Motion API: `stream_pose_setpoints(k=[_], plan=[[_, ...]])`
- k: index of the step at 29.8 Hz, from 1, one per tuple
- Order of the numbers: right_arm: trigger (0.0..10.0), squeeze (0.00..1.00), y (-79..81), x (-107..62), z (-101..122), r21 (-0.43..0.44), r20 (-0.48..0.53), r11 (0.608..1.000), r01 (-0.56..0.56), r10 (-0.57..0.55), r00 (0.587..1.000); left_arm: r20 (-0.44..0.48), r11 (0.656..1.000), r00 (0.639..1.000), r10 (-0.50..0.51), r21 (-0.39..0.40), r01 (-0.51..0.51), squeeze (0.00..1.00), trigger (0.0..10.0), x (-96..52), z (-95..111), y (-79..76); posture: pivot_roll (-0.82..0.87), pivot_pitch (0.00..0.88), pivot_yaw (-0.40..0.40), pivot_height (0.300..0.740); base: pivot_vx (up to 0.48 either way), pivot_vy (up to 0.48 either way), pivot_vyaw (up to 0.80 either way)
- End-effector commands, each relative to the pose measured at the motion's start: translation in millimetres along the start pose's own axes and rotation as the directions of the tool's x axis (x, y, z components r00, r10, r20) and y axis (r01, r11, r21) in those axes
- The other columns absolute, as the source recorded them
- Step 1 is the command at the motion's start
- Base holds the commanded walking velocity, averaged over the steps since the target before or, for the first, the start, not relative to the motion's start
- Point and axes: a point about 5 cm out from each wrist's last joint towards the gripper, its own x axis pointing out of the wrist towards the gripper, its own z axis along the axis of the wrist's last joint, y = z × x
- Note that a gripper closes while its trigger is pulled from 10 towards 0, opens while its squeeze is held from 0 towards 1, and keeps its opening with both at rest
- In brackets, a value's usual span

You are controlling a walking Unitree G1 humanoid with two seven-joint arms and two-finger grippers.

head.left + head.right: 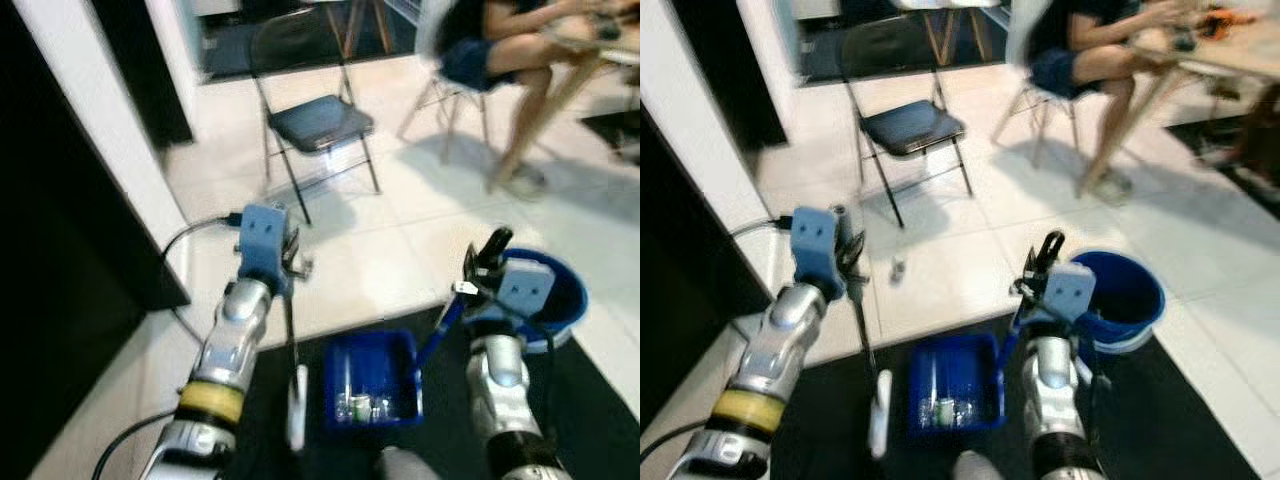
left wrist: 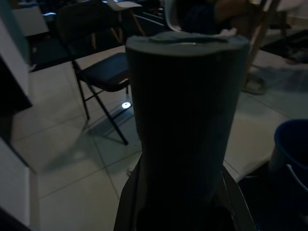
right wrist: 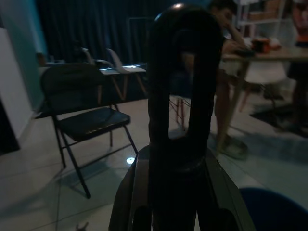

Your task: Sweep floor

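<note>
Your left gripper (image 1: 290,262) fingers clamp the broom (image 1: 295,370); right gripper (image 1: 478,278) fingers grip the dustpan (image 1: 370,378) handle, pan on the mat. Next, sweep debris toward it.

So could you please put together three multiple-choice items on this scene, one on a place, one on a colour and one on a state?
1. Where is the bucket?
A. Right of the right gripper
B. Under the folding chair
C. On the table

2. What colour is the dustpan?
A. Red
B. Blue
C. Green

3. What is the left gripper doing?
A. Hanging open
B. Gripping the chair
C. Gripping a broom handle

Answers: 1 A, it stands on the floor at the robot's right. 2 B, its tray is blue. 3 C, the jaws close round the thin pole.
</note>
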Motion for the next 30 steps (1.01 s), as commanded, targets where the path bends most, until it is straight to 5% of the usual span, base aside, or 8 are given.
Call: stream_pose_setpoints(k=[1, 30], plan=[[10.0, 0.0, 1.7, 1.7, 5.0, 0.012, 0.03, 1.0, -0.002, 0.002, 1.0, 0.012, 1.0, 1.0, -0.004, 0.017, 0.003, 0.0, 10.0, 0.8, 3.1, 0.3, -0.01, 0.0, 0.084, 0.74, 0.0, 0.0, -0.8], [10.0, 0.0, 2.1, 1.5, 4.3, 0.012, 0.028, 1.0, -0.003, 0.003, 1.0, 0.012, 1.0, 1.0, -0.002, 0.018, 0.002, 0.0, 10.0, 0.4, 2.6, 0.4, -0.01, 0.0, 0.085, 0.74, 0.0, 0.0, -0.8]])
